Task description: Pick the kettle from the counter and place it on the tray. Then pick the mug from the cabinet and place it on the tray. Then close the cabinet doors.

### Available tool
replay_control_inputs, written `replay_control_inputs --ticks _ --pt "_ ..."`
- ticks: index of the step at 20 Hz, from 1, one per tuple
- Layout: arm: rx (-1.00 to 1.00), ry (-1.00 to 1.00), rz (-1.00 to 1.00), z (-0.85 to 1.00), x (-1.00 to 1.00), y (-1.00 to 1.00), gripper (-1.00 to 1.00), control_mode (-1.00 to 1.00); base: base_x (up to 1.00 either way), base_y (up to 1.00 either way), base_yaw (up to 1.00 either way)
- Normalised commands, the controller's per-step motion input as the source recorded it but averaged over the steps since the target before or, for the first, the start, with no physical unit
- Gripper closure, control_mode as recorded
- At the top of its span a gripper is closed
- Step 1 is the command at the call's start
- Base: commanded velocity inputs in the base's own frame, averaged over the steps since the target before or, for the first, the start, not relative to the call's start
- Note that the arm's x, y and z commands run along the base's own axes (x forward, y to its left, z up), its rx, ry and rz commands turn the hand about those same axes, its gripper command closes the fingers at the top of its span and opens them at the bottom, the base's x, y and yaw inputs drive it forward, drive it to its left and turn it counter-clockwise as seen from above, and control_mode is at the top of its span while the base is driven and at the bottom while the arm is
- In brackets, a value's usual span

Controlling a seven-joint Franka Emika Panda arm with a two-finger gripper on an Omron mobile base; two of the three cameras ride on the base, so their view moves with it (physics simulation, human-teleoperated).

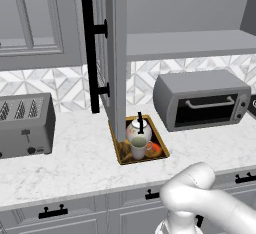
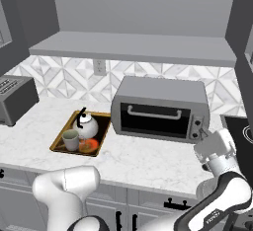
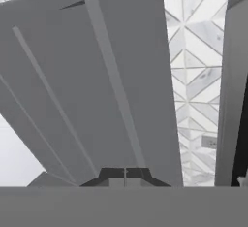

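With the kettle (image 1: 137,128) and mug (image 1: 140,147) both on the tray (image 1: 121,152), only the cabinet doors (image 1: 116,53) remain (one beside the tray stands open); my gripper's (image 3: 125,172) fingers sit together, empty.

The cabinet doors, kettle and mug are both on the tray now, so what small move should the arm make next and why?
Probably push the open right cabinet door toward shut. The kettle and the mug already sit on the tray, and the left door stands open edge-on over the counter. The hand view shows a grey panel close ahead of the gripper, whose tips appear together.
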Motion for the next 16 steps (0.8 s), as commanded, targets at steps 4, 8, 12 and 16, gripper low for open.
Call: replay_control_inputs --ticks 4,8,12,16 --pt "0.08 -0.02 -0.07 0.0 0.0 -0.33 1.0 -1.0 0.0 0.0 0.0" --pt "0.05 -0.03 -0.06 0.0 -0.01 -0.32 1.0 -1.0 0.0 0.0 0.0" --pt "0.05 0.0 -0.07 0.0 0.0 -0.62 1.0 -1.0 0.0 0.0 0.0" --pt "0.08 -0.12 -0.08 0.07 -0.18 -0.44 1.0 -1.0 0.0 0.0 0.0"
